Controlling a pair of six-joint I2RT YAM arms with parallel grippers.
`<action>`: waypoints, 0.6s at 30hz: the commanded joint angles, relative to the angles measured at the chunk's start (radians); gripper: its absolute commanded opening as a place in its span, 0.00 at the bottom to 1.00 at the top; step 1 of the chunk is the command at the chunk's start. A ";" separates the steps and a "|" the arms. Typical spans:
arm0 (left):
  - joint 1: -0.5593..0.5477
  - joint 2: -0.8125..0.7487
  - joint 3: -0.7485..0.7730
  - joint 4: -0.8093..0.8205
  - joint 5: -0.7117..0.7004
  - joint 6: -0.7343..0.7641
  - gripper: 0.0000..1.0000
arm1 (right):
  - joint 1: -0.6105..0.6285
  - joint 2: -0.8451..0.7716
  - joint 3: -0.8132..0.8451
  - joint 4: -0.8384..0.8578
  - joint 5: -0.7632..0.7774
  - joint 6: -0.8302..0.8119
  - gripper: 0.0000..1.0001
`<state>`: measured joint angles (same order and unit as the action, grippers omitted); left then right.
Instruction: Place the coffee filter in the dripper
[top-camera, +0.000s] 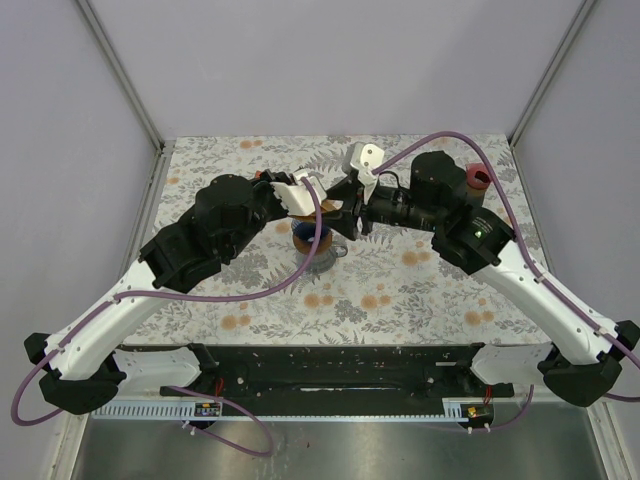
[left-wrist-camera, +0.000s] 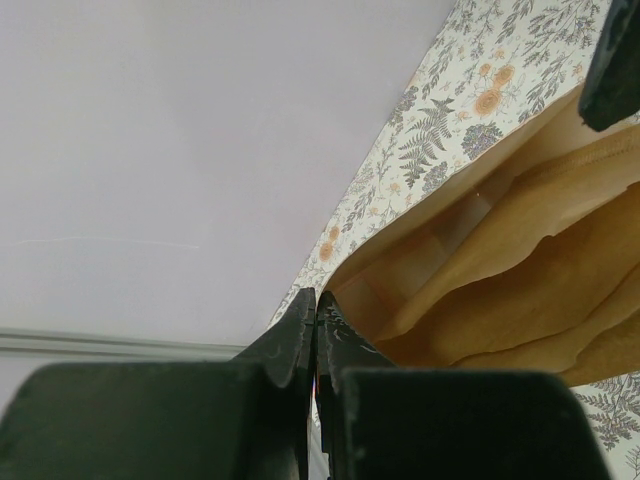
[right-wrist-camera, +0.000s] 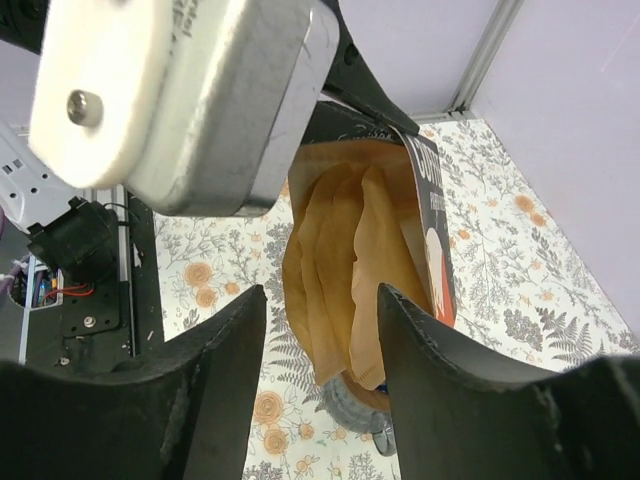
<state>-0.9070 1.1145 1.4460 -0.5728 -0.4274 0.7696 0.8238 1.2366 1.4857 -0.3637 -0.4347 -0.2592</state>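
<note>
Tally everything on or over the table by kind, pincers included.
Pincers: 2, the left pincer and the right pincer
Filter pack: 1, the filters inside too bunched to count
Dripper: 1
Red container: 1
Total: 5

Dripper (right-wrist-camera: 360, 410) mostly behind filter pack (right-wrist-camera: 345, 260)
</note>
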 joint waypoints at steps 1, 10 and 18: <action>-0.004 -0.010 0.008 0.064 -0.024 0.005 0.00 | -0.005 -0.023 0.050 0.042 0.025 0.031 0.56; -0.004 -0.008 0.014 0.064 -0.022 0.003 0.00 | -0.006 0.020 0.079 0.032 0.076 0.048 0.41; -0.006 -0.005 0.021 0.064 -0.022 0.003 0.00 | -0.006 0.055 0.071 0.039 0.074 0.049 0.41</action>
<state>-0.9070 1.1145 1.4460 -0.5728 -0.4274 0.7700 0.8215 1.2819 1.5299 -0.3637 -0.3824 -0.2226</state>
